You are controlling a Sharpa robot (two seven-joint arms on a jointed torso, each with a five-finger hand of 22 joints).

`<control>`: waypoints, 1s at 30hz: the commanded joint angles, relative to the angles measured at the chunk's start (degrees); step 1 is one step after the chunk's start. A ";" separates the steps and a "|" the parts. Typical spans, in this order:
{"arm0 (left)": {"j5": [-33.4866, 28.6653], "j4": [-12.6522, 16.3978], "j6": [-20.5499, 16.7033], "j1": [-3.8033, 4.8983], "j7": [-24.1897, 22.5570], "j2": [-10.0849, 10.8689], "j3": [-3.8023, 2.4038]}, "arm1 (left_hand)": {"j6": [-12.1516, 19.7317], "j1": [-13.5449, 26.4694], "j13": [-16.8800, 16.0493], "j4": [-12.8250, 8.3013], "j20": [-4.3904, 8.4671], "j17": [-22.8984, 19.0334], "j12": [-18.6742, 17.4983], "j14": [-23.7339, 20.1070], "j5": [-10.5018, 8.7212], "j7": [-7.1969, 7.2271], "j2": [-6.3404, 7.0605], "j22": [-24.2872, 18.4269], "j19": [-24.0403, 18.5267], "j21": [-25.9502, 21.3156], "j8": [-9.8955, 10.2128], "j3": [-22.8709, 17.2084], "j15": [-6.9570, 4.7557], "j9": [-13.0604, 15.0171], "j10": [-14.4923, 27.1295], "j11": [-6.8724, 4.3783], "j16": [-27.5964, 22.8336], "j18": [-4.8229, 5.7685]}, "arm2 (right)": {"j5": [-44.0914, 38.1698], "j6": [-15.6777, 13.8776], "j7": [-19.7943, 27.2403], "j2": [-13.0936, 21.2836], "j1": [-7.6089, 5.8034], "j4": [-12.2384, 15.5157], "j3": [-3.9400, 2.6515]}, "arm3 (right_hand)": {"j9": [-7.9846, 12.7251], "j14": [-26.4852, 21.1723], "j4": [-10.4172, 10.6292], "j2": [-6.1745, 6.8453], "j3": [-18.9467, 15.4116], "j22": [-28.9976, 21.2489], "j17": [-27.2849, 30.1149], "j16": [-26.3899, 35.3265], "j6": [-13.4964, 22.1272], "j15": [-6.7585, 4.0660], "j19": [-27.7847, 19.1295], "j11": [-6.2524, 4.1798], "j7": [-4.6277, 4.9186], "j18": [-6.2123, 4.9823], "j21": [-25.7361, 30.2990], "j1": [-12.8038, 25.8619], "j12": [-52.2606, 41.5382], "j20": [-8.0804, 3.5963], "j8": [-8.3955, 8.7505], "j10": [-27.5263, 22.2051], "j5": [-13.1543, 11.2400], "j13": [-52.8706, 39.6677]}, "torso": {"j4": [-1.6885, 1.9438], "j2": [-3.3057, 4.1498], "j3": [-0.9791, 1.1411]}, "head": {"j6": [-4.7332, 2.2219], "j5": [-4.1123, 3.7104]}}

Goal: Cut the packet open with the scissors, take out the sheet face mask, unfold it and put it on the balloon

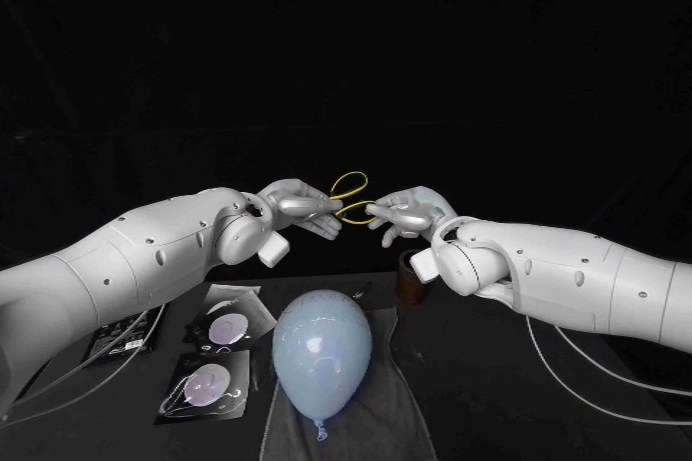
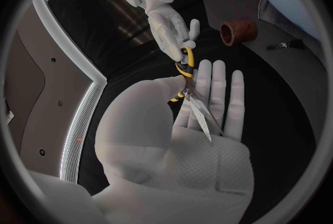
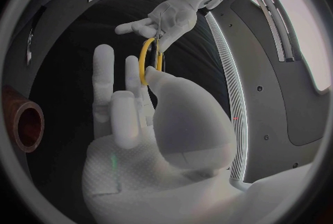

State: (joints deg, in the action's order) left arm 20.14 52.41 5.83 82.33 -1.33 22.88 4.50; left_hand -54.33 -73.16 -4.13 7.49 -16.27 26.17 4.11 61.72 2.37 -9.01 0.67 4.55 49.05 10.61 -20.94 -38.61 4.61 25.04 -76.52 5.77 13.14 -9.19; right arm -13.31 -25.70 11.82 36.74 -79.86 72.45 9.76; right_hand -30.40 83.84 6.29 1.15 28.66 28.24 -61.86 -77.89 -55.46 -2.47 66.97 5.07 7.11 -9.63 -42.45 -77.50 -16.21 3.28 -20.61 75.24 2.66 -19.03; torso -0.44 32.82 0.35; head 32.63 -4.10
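Yellow-handled scissors [image 1: 349, 199] hang in the air between my two hands, above the far part of the table. My left hand [image 1: 296, 206] grips them by the blades [image 2: 197, 110], which lie along its fingers under the thumb. My right hand [image 1: 411, 213] meets it from the other side, its thumb tip against the end of one yellow handle loop [image 3: 147, 60] and its fingers against the handles. A pale blue balloon [image 1: 320, 349] lies on a grey cloth [image 1: 378, 416] at the table's near middle. Two face mask packets [image 1: 231, 317] [image 1: 205, 389] lie flat to the balloon's left.
A brown cup [image 1: 414, 287] stands beyond the balloon, under my right wrist. A dark packet [image 1: 123, 337] lies further left, partly under my left arm. Cables trail over the table on both sides.
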 commanded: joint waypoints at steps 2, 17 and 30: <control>-0.03 0.22 1.30 0.02 -0.44 0.05 -0.04 | 1.13 0.58 0.21 -1.58 -0.12 0.14 -0.49 -0.82 0.36 -0.11 0.01 0.35 0.94 0.89 0.51 -1.82 0.10 0.56 1.21 0.18 -0.57 -1.03 | -1.09 -2.31 0.74 0.28 -0.25 0.02 -0.16 | -3.52 1.52 -8.30 -0.19 9.96 2.78 0.32 -0.54 0.21 -0.77 -0.06 -4.34 -1.74 -0.68 -2.43 3.55 -12.03 -0.59 -1.37 3.38 0.35 -13.47 | -0.04 -0.05 -0.06 | -0.02 -0.05; 1.43 0.37 0.84 0.02 -0.15 0.11 -0.04 | 2.60 1.31 0.39 -0.87 -0.11 0.42 -0.58 -1.95 0.37 -0.39 2.18 0.48 1.27 1.28 1.07 0.07 0.67 0.96 4.03 0.79 -1.41 -0.94 | -9.92 -1.46 -2.39 0.80 -1.11 -0.73 -0.23 | -12.58 5.23 -10.86 -2.14 15.45 31.25 -22.73 -10.54 5.29 -0.26 9.50 -3.88 -1.22 3.67 -25.55 9.50 -59.56 -0.01 -6.11 7.09 0.09 -59.69 | -0.04 0.02 -0.03 | -0.25 -0.28; 3.88 0.53 -1.26 0.02 0.06 0.30 -0.03 | 5.45 3.93 0.60 1.46 -0.27 0.01 -0.72 -5.45 0.60 -2.08 7.60 0.16 0.31 0.74 3.04 4.92 2.18 0.31 8.68 2.47 -3.44 -0.54 | -14.89 -1.41 -4.14 1.71 -1.67 -0.20 -0.26 | -13.70 5.81 -11.44 -1.97 16.14 45.39 -26.42 -11.68 5.26 0.02 14.37 -3.72 -1.14 6.01 -36.50 9.92 -66.90 0.36 -6.32 10.80 0.16 -65.72 | -0.03 0.03 -0.04 | -0.25 -0.53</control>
State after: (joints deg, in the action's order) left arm 22.13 52.94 5.97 82.32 -1.20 23.16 4.53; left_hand -49.42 -69.69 -3.60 8.63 -16.60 26.42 3.55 56.86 2.88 -10.75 7.17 4.83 49.91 11.65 -18.25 -34.38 6.54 25.64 -68.61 7.92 10.02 -9.74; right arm -25.40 -26.48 8.88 38.14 -81.33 72.19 9.58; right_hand -44.09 84.01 1.28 -0.75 38.55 73.33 -75.08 -89.37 -49.93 -2.85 80.86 1.43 5.94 -4.78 -78.80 -67.53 -82.62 3.62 -26.83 83.84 2.50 -75.06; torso -0.45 32.84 0.31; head 32.34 -4.59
